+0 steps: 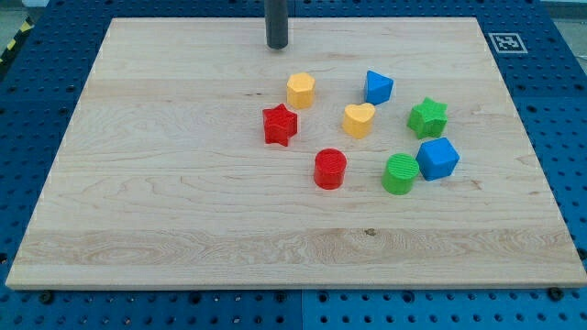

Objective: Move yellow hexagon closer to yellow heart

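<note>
The yellow hexagon sits on the wooden board just above the middle. The yellow heart lies to its lower right, a small gap apart. My tip comes down from the view's top and stands above and slightly left of the yellow hexagon, apart from it and touching no block.
A red star lies just below-left of the hexagon. A red cylinder is below the heart. A blue triangular block, a green star, a blue cube and a green cylinder lie to the right.
</note>
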Robot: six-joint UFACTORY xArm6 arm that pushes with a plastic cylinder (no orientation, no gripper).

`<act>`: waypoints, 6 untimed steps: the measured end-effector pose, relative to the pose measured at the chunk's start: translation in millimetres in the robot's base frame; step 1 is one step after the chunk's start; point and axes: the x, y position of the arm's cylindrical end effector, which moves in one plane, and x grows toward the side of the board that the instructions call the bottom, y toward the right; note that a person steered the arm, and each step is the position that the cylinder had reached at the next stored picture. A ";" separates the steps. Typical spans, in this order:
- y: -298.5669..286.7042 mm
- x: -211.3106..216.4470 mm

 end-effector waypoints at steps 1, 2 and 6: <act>0.2 0.0; 0.2 0.0; 36.9 96.0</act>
